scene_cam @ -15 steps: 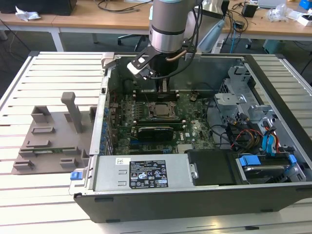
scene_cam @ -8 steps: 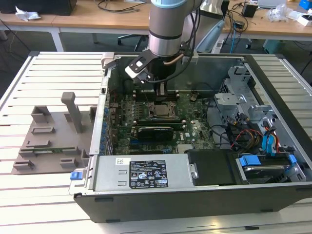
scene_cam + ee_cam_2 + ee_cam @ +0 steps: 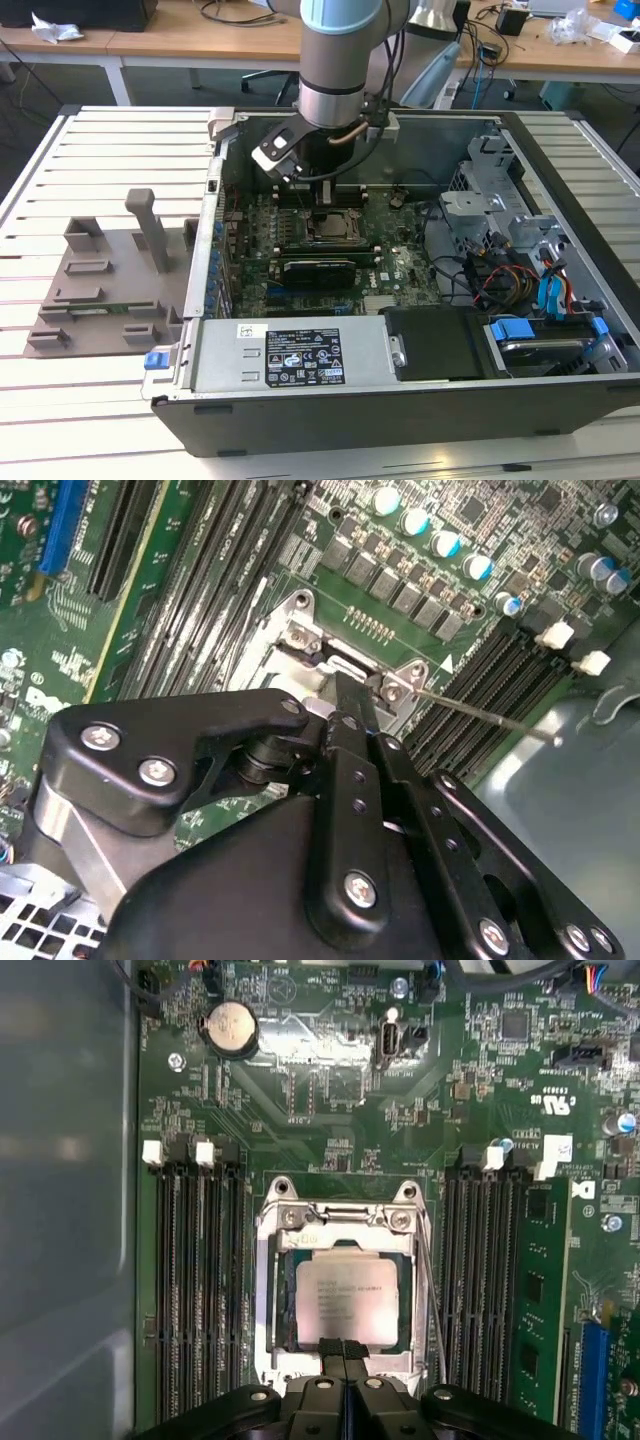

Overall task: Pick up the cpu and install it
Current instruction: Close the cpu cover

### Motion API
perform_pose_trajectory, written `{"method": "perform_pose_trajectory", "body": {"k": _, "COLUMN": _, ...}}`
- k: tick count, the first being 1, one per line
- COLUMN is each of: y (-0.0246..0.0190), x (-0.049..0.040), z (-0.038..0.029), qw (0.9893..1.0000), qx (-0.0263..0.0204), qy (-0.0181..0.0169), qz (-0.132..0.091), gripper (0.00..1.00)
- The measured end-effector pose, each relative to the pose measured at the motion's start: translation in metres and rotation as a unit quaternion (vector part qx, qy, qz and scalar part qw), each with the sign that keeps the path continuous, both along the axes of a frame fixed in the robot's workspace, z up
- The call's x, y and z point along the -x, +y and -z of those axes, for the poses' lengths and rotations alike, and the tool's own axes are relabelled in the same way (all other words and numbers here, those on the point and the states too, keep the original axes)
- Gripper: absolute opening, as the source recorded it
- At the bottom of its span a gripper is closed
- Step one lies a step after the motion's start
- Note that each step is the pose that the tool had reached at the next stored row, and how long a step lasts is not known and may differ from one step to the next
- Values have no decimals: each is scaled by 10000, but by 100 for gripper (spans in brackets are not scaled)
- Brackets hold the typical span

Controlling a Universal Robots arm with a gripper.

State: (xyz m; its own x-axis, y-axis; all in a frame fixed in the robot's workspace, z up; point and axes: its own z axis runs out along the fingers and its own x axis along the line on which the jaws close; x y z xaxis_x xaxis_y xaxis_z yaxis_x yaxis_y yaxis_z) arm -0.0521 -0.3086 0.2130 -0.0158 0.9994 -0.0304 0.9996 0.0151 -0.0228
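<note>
You had the small, flat, square, silvery-topped cpu [image 3: 345, 1298] lying in the grey metal socket frame [image 3: 268, 1290]; the black claw [image 3: 343, 1346], fingers pressed together and empty, stood at its edge; light, stiff, fragile, I judged; hold by opposite rims.

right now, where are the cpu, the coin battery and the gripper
cpu [image 3: 348, 1300], first wrist view, middle of its silvery top
coin battery [image 3: 231, 1028], first wrist view, its round face
gripper [image 3: 343, 1348], first wrist view, between the tips of its fingers

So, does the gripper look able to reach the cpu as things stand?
Probably yes: the gripper hovers close over the cpu, whose top lies bare within the socket frame.
</note>
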Motion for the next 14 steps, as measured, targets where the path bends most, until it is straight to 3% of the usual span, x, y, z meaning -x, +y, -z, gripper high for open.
{"method": "perform_pose_trajectory", "body": {"k": 4, "y": 0, "x": 22, "z": 53, "qw": 10000, "qx": 0, "qy": 0, "qz": 0, "gripper": 11}}
{"method": "perform_pose_trajectory", "body": {"k": 10, "y": 0, "x": 32, "z": 80, "qw": 10000, "qx": 1, "qy": 1, "qz": 0, "gripper": 11}}
{"method": "perform_pose_trajectory", "body": {"k": 14, "y": 0, "x": -24, "z": 84, "qw": 10000, "qx": 0, "qy": -1, "qz": 0, "gripper": 11}}
